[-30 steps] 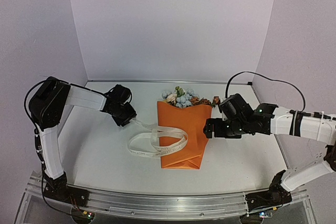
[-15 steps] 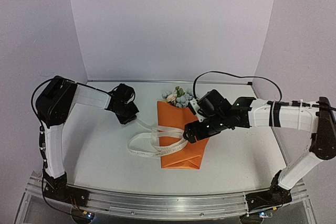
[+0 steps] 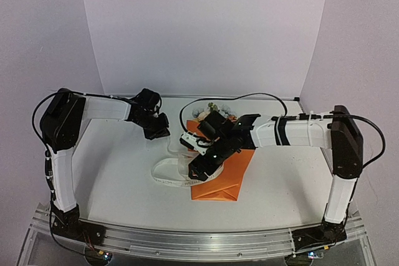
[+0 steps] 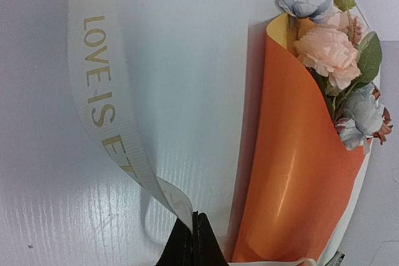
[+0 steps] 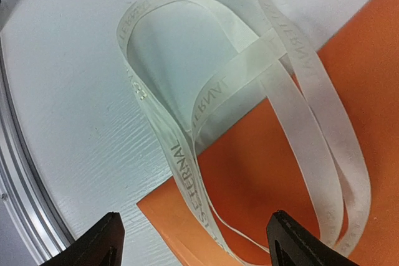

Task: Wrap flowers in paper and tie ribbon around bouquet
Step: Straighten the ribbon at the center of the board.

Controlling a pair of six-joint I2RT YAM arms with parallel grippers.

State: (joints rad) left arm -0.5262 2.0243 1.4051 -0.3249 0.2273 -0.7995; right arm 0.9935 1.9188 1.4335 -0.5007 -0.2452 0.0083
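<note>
Ribbon (image 3: 168, 177): cream, floppy, light, probably slippery; loops lie on the table (image 3: 118, 179) and across the bouquet (image 3: 227, 182), mid-table. Best pinched flat across its width. Left gripper (image 4: 193, 241): clamped tight on one ribbon end. Right gripper (image 5: 194, 228): spread wide above the loops, holding nothing. Left wrist view shows flowers (image 4: 327, 54); right wrist, the loops' crossing

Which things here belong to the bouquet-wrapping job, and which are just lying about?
Part of the job: flowers, orange paper, ribbon.
Just there: table, metal rail, back wall.
</note>
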